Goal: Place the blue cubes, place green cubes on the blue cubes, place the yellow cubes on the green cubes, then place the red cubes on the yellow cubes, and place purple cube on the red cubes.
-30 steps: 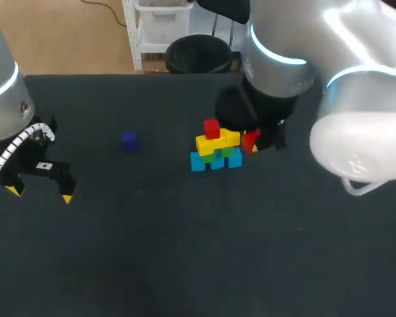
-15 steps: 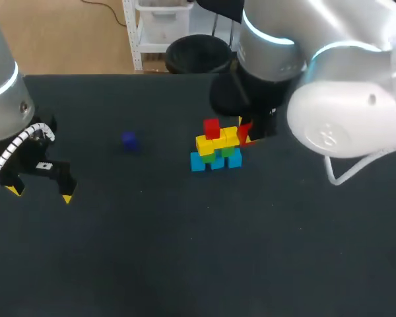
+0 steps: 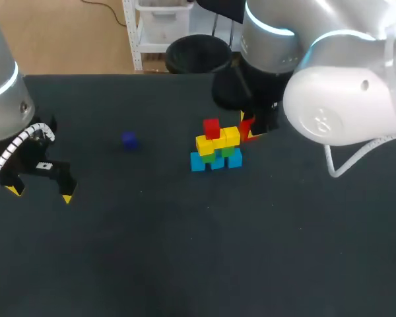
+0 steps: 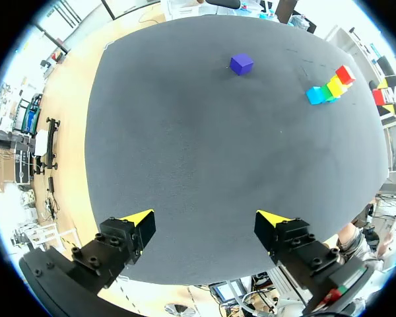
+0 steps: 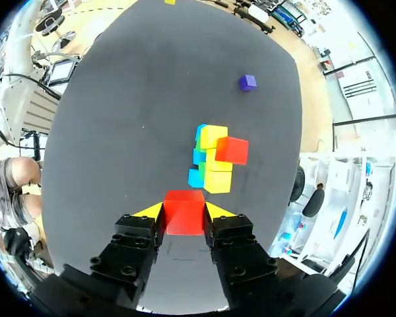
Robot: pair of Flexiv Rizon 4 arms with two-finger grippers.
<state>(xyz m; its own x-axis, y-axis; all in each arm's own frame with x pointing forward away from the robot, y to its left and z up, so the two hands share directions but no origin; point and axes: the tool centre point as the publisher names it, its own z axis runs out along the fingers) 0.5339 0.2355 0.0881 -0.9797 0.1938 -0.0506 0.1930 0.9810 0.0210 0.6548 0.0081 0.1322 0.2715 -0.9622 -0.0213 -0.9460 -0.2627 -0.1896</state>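
Note:
A stepped stack (image 3: 216, 146) stands mid-table: blue cubes (image 3: 198, 162) at the base, green cubes (image 3: 228, 152) above, yellow cubes (image 3: 206, 144) over those, and one red cube (image 3: 212, 128) on top. My right gripper (image 3: 252, 129) hangs just right of the stack's top, shut on a second red cube (image 5: 183, 211), with the stack (image 5: 214, 162) ahead of it. A purple cube (image 3: 129, 140) lies alone to the left, also visible as the purple cube (image 4: 241, 64) far ahead of my left gripper (image 4: 205, 226). My left gripper (image 3: 39, 193) is open and empty near the table's left edge.
The black table (image 3: 185, 251) stretches wide in front of the stack. My right arm's large white body (image 3: 343, 99) hangs over the table's right side.
My right arm has shifted the held red cube slightly left and back, closer to the stack's top. The left arm has stayed still.

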